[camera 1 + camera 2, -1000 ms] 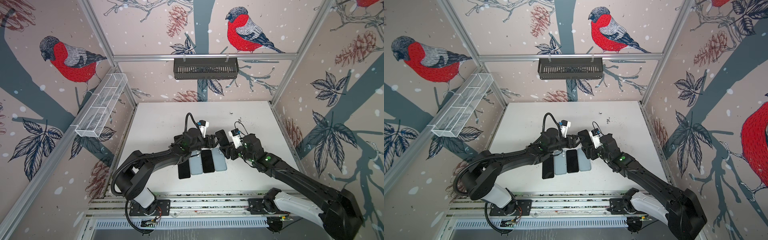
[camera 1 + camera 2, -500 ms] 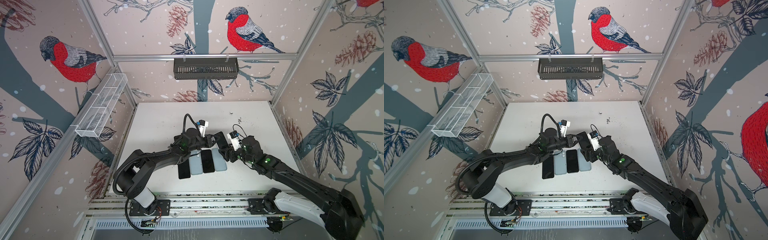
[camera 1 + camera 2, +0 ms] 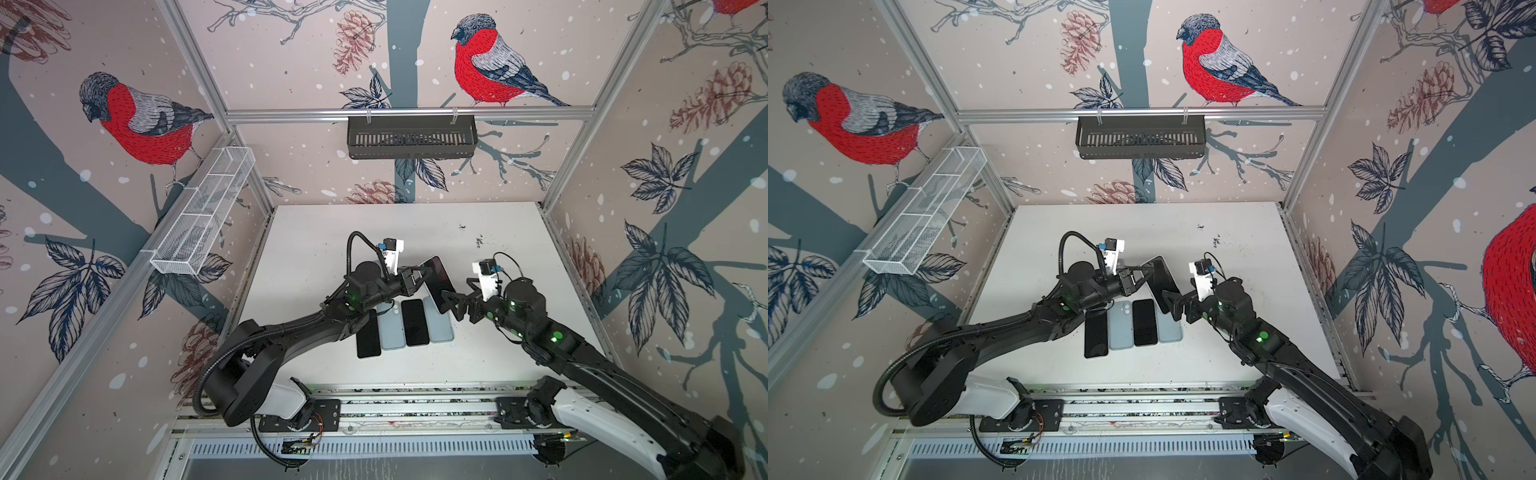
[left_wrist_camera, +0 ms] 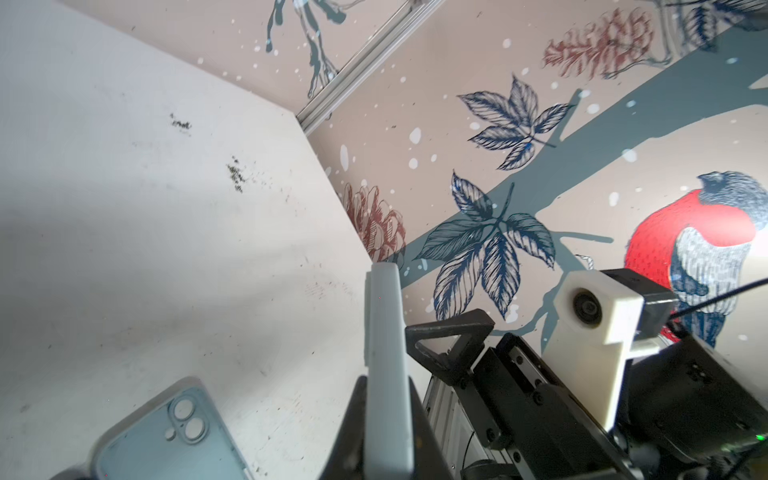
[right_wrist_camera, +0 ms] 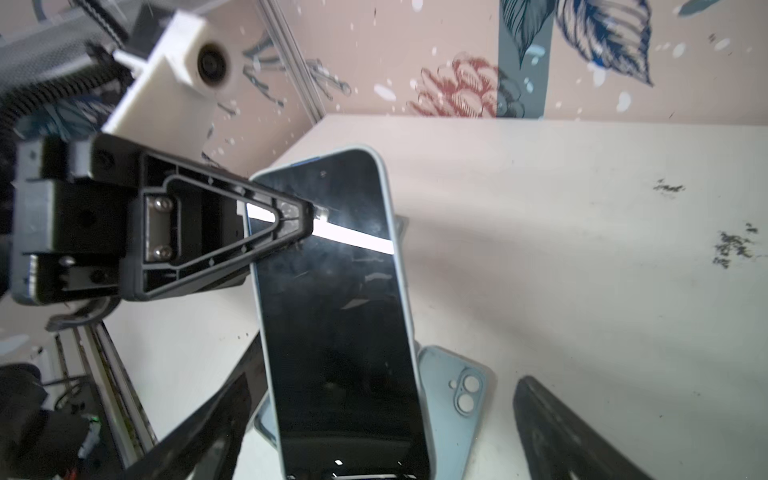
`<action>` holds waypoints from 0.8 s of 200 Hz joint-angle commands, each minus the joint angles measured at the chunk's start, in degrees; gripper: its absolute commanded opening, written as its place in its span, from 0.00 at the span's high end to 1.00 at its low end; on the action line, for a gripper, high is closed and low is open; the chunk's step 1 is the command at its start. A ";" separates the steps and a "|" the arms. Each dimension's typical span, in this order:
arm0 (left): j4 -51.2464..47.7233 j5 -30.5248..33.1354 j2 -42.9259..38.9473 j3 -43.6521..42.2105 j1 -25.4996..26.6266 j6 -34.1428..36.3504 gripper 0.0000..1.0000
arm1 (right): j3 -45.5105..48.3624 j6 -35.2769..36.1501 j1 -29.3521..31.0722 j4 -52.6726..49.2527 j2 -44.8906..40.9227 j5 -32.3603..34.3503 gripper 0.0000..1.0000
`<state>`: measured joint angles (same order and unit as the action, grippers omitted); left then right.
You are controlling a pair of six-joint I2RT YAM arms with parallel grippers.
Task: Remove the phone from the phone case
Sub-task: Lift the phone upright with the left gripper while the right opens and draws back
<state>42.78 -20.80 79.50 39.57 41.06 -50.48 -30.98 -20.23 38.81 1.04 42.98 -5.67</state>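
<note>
The phone (image 5: 336, 311), black screen up, sits in a pale blue phone case (image 5: 384, 174) and hangs tilted above the table in both top views (image 3: 436, 280) (image 3: 1160, 282). My left gripper (image 3: 419, 272) (image 3: 1144, 272) (image 4: 386, 382) is shut on the case's side edge (image 4: 384, 332); one of its fingers (image 5: 249, 224) lies across the screen. My right gripper (image 3: 451, 305) (image 3: 1173, 305) (image 5: 384, 436) is open, its fingers (image 5: 561, 432) standing wide on either side of the phone's near end without touching it.
Below, on the white table (image 3: 316, 249), lie in a row a black phone (image 3: 368, 336), a pale blue case (image 3: 390, 328), another black phone (image 3: 415, 322) and a second pale blue case (image 3: 440, 328). A black basket (image 3: 411, 137) and a white wire shelf (image 3: 199, 216) hang on the walls.
My left gripper has shut on the cased phone. My right gripper has opened wider and drawn back a little to the right.
</note>
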 commanded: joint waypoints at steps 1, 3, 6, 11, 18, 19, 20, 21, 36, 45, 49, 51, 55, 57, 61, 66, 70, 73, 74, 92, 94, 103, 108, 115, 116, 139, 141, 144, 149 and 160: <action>7.45 3.81 -3.04 -0.98 -0.75 -1.93 1.00 | 1.12 -5.41 -0.05 4.89 -5.41 1.45 0.00; 7.72 4.00 -3.28 -1.16 -0.83 -2.13 1.00 | 1.35 -5.89 -0.05 5.12 -5.97 1.41 0.00; 8.28 4.27 -3.71 -1.37 -0.91 -2.31 1.00 | 1.50 -6.55 -0.05 5.15 -6.82 1.44 0.00; 9.33 4.78 -4.24 -1.78 -0.95 -2.68 1.00 | 1.46 -7.64 -0.20 4.89 -7.97 1.47 0.00; 10.65 5.49 -4.98 -2.23 -1.05 -3.33 1.00 | 1.01 -8.81 -0.44 4.03 -9.11 0.87 0.00; 10.78 5.58 -5.11 -2.27 -1.06 -3.41 1.00 | 0.97 -8.97 -0.51 3.87 -9.21 0.77 0.00; 10.89 5.63 -5.22 -2.29 -1.02 -3.53 1.00 | 0.86 -9.09 -0.54 3.75 -9.35 0.58 0.00; 10.99 5.70 -5.27 -2.30 -1.04 -3.64 1.00 | 0.76 -9.29 -0.60 3.59 -9.47 0.49 0.00; 12.63 5.99 -6.24 -2.22 -1.18 -4.84 1.00 | -0.53 -11.90 -1.16 2.14 -10.28 -2.94 0.00; 14.19 6.20 -6.57 -2.41 -1.16 -6.24 1.00 | -0.72 -14.18 -1.45 2.04 -10.33 -4.94 0.00; 15.22 6.23 -6.68 -2.62 -1.16 -6.88 1.00 | -0.68 -15.22 -1.58 2.16 -10.38 -5.70 0.00; 15.73 6.21 -6.65 -2.74 -1.18 -7.32 1.00 | -0.66 -15.73 -1.55 2.29 -10.42 -6.18 0.00; 16.62 6.21 -6.73 -2.91 -1.18 -8.13 1.00 | -0.58 -16.83 -1.62 2.50 -10.49 -7.02 0.00; 17.15 6.23 -6.73 -2.98 -1.16 -8.49 1.00 | -0.57 -17.34 -1.69 2.62 -10.53 -7.41 0.00; 18.14 6.13 -6.67 -3.36 -1.20 -9.28 1.00 | -0.44 -18.34 -1.79 2.97 -10.60 -8.17 0.00; 19.46 6.20 -6.72 -3.64 -1.20 -10.21 1.00 | -0.25 -19.52 -1.88 3.62 -10.85 -9.08 0.00; 20.24 6.21 -6.72 -3.75 -1.19 -10.89 1.00 | 0.00 -20.36 -1.88 4.54 -11.15 -9.91 0.00; 20.72 6.25 -6.70 -3.88 -1.09 -11.31 1.00 | 0.35 -21.10 -2.01 5.24 -11.32 -10.54 0.00; 20.87 6.27 -6.71 -3.93 -1.08 -11.44 1.00 | 0.50 -21.22 -2.00 5.44 -11.42 -10.69 0.00; 21.86 7.09 -7.16 -4.00 -0.52 -12.91 1.00 | 3.17 -25.34 -2.20 11.45 -12.13 -14.31 0.00; 21.80 7.26 -7.28 -4.00 -0.40 -13.03 1.00 | 3.42 -25.66 -2.23 12.06 -12.00 -14.75 0.00; 21.28 7.88 -7.67 -3.74 -0.05 -13.84 1.00 | 4.58 -27.60 -2.44 14.76 -11.71 -16.45 0.00; 21.41 8.32 -7.93 -3.80 0.31 -14.21 1.00 | 5.32 -28.75 -2.42 16.26 -11.68 -17.36 0.00; 21.89 9.21 -8.21 -4.16 0.72 -15.03 1.00 | 6.71 -30.40 -2.35 19.58 -11.61 -18.75 0.00; 21.94 9.34 -8.26 -4.16 0.75 -15.19 1.00 | 6.98 -30.66 -2.39 20.12 -11.65 -18.97 0.00; 25.27 11.80 -8.75 -6.16 1.46 -19.69 1.00 | 12.66 -37.20 -2.42 32.69 -12.30 -21.89 0.00; 25.71 12.06 -8.80 -6.37 1.52 -20.13 1.00 | 13.11 -37.77 -2.42 33.94 -12.35 -22.03 0.00; 26.40 12.49 -8.81 -6.89 1.61 -20.97 1.00 | 13.74 -38.39 -2.42 35.46 -12.32 -22.14 0.00; 27.94 13.26 -8.92 -7.68 1.81 -22.18 1.00 | 14.62 -39.31 -2.42 37.68 -12.36 -22.38 0.00; 30.73 14.58 -8.77 -8.86 2.16 -24.44 1.00 | 16.57 -41.02 -2.42 41.26 -12.23 -22.28 0.00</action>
<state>61.76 -10.50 71.00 32.58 42.63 -67.81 -17.45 -53.63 36.38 25.43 30.85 -24.69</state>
